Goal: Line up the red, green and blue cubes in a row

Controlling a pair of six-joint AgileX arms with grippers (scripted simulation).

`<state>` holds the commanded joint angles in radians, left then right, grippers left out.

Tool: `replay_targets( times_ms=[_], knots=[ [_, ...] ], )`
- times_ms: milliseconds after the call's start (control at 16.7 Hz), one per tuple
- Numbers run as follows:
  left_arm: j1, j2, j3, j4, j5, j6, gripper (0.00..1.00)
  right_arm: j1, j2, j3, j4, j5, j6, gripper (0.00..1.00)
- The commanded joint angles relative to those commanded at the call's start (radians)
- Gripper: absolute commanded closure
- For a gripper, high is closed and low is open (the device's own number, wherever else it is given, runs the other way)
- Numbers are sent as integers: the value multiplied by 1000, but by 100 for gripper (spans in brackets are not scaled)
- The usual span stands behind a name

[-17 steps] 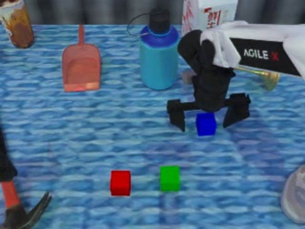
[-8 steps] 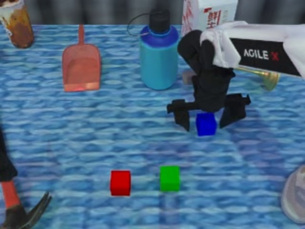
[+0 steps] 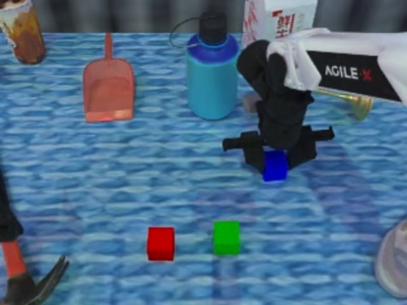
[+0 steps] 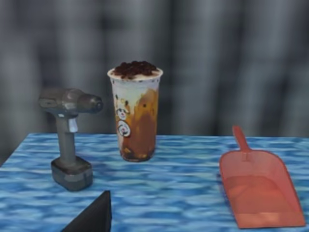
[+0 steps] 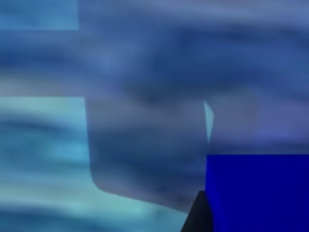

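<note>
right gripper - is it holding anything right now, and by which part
The right gripper is shut on the blue cube, fingers pressing its two opposite side faces. The cube sits on the table. The left gripper, parked at the near-left corner, holds nothing.

The scene is evenly and fairly brightly lit from above, with no glare seen on the table (image 3: 95, 184). A soft, dim shadow is cast on the cloth around the right gripper (image 3: 277, 155). The backdrop is rendered blurred in the left wrist view, and the right wrist view is smeared and out of focus.
</note>
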<state>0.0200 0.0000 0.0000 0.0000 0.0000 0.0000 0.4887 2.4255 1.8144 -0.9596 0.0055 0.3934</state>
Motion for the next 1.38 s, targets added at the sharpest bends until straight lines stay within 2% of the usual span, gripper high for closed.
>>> replay_targets(
  times_ms=[540,960,1380],
  knots=[
    [0,0,0,0,0,0,0,-3,-16,5,-8,5,-2,100],
    [0,0,0,0,0,0,0,5,-81,142,-216,4,-3,100],
    [0,0,0,0,0,0,0,6,-102,139,-224,4,6,100]
  ],
)
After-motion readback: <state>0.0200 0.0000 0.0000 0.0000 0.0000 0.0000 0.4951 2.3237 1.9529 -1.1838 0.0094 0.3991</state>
